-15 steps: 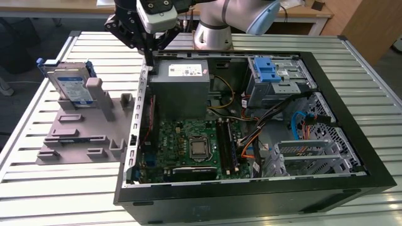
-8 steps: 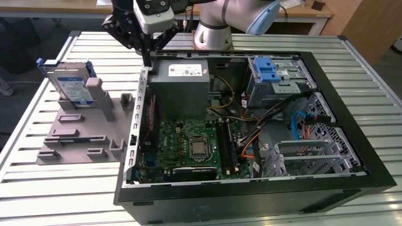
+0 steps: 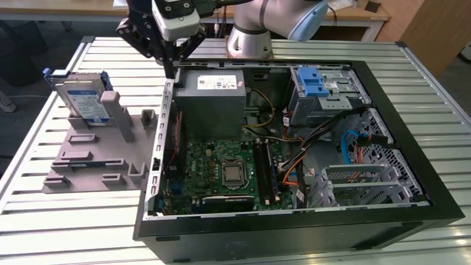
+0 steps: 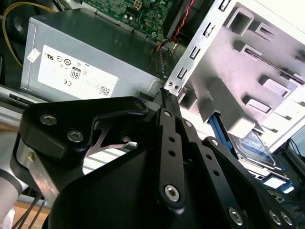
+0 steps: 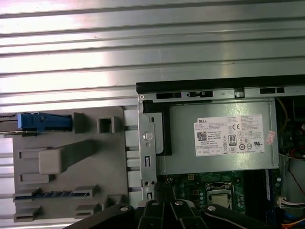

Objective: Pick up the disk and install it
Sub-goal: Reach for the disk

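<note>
Ribbed metal table (image 3: 44, 221) bears an open black computer case (image 3: 294, 237), a grey plastic holder (image 3: 88, 160) on the exterior view's left with the silver, blue-bracketed disk (image 3: 83, 99) upright at its far end, then the black hand (image 3: 170, 72), pinched closed and empty.

A robotics lab bench set up for computer assembly.

A Universal Robots arm (image 3: 250, 33) is bolted onto a ribbed aluminium table (image 3: 74, 221), as on a test rig rather than in a home or shop. On the table lies an open desktop computer case (image 3: 294, 237), with its motherboard (image 3: 220, 165), power supply (image 3: 213, 94) and cabling exposed. Just beside the case, on the exterior view's left, a grey slotted fixture plate (image 3: 81, 160) holds a disk (image 3: 83, 99) upright in one of its slots. A wooden desk (image 3: 66, 10) stands behind the table.
</note>
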Robot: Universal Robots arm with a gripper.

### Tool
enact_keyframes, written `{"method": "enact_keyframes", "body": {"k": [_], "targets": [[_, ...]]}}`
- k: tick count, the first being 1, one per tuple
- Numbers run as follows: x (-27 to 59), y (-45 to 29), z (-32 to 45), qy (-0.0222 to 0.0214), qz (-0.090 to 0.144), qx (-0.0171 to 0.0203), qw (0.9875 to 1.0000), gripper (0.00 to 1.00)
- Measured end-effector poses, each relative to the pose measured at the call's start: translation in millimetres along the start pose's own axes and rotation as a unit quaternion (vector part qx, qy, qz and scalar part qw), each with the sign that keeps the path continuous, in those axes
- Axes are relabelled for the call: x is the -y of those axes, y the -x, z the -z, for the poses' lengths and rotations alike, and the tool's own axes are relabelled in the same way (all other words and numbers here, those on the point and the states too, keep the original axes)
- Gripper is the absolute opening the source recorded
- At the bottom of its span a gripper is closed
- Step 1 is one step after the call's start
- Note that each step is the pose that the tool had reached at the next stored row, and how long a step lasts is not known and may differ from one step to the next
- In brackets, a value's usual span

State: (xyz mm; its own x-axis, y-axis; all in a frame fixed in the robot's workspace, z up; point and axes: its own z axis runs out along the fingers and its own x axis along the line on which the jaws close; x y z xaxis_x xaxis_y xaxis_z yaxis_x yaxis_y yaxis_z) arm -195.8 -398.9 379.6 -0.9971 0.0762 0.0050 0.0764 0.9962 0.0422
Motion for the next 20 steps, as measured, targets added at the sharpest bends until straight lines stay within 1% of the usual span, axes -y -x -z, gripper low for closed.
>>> {"method": "enact_keyframes", "body": {"k": [20], "targets": [[1.0,-11.4,-2.9,-0.0003,0.000,-0.0035,1.0000,0.11]]}}
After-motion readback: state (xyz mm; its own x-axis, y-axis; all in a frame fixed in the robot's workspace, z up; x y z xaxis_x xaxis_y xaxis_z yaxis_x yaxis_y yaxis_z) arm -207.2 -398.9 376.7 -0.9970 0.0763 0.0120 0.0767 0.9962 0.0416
